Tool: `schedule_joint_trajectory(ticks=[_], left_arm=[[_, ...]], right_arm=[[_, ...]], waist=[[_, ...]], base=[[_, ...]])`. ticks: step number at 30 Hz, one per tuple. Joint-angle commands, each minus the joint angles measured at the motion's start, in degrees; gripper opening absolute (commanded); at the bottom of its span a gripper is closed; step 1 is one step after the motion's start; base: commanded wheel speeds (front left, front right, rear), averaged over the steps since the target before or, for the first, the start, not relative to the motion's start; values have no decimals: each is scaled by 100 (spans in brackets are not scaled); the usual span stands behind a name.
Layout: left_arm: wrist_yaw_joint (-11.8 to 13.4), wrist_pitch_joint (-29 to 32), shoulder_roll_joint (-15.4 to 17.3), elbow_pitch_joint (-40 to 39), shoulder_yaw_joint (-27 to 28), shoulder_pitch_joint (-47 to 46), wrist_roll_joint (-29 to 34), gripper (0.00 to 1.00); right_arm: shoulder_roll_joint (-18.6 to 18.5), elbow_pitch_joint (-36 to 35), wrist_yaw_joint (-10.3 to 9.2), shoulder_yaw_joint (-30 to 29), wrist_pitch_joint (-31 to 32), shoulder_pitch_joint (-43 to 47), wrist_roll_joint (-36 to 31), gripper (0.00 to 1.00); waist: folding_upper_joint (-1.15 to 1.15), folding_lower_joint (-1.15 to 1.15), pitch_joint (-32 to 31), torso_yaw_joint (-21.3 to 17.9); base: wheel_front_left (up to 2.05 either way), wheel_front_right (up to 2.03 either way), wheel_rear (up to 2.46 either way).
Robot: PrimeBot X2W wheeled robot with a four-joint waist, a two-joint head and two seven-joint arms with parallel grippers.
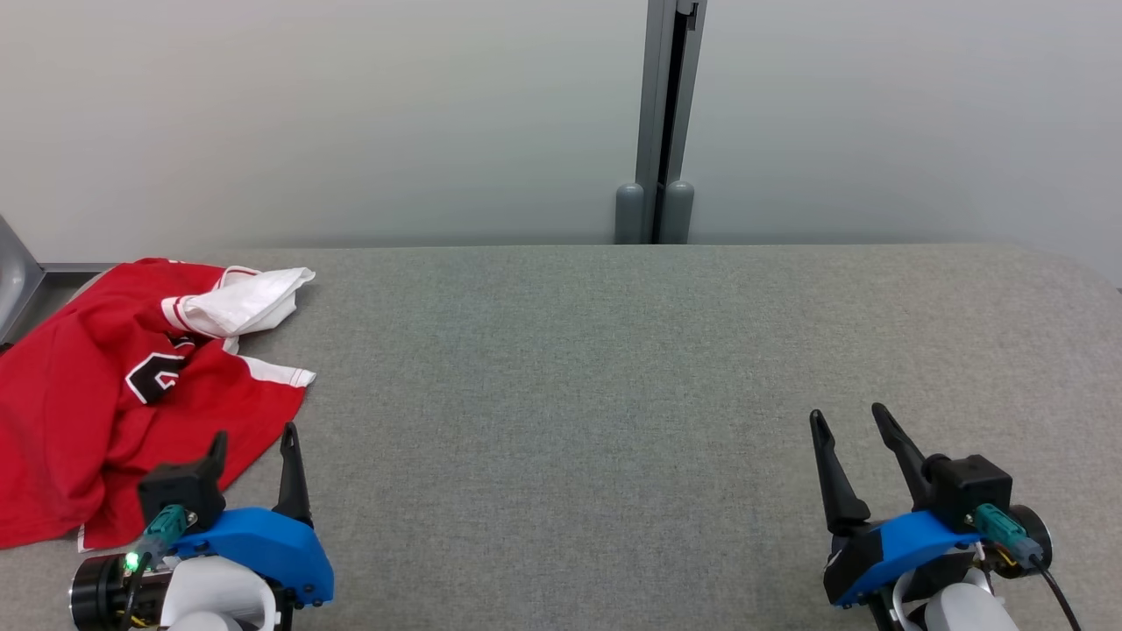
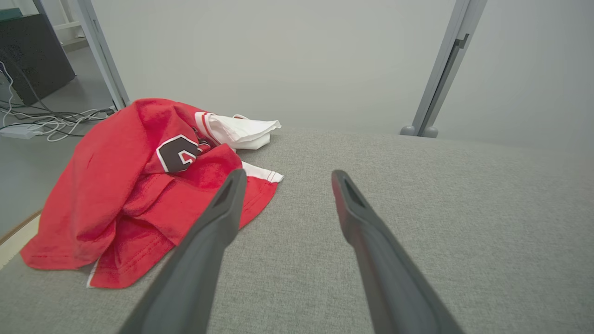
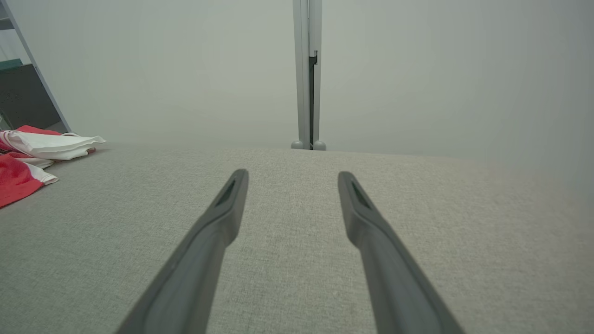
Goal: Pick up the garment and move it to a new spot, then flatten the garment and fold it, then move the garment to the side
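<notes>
At the near edge of the grey padded table [image 1: 570, 350], both grippers pointed their fingers away from the robot. The left gripper [image 1: 254, 431] had its jaws spread wide and empty. The right gripper [image 1: 848, 411] was likewise released, holding nothing. Just ahead and to the left of the left gripper lay the garment [image 1: 88, 394], a crumpled red jersey at the table's left end, its near hem close beside the outer left finger. The left arm was plainly the nearer; the right was well apart, across bare cloth. The heap's long axis ran roughly near to far along the left edge, so a reach would likely go forward and leftward. Farther on, a dark, white-edged emblem [image 1: 153, 377] showed on a fold, too creased to read. Beyond it a white part [image 1: 245, 302] with red stripes ended the heap. No brand or label could be made out.
</notes>
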Motion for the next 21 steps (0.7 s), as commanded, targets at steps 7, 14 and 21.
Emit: schedule_joint_trajectory(ticks=[7,14,21], left_arm=[[47,-17,35,-57,3,36,-88,100],[50,-14,50,-58,-4,48,-142,100],[85,-33,82,-48,-24,45,-172,100]], right_arm=[[-43,68,15,-21,-33,-103,493,100],[-42,109,15,-30,-32,-120,730,100],[-42,93,15,-13,-32,-117,763,100]], waist=[[-1,0,8,-21],[-1,0,11,-33],[-1,0,-2,-38]], base=[[0,0,0],[0,0,0],[0,0,0]])
